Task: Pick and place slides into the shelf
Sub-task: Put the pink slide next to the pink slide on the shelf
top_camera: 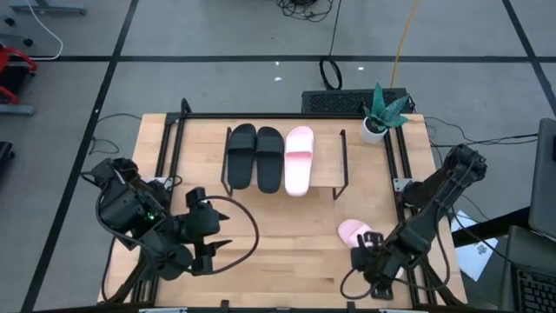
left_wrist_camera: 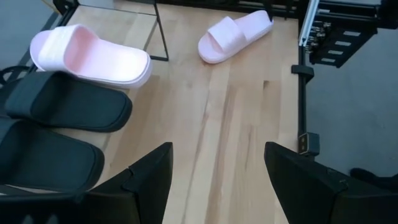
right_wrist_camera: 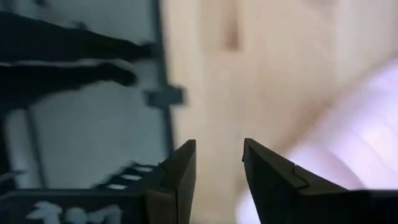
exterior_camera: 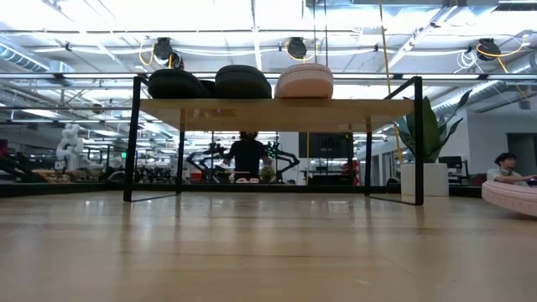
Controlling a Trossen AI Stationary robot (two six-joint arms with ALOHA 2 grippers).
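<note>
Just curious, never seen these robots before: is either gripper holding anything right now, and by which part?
Nothing is held. The left gripper is open and empty; the right gripper is open beside the loose pink slide.

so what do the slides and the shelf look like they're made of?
Black slides and pink slides: probably moulded foam or rubber; matte, one piece, thick rounded edges. Shelf: light wood plank with visible grain, on thin black legs that look like painted metal rod.
</note>
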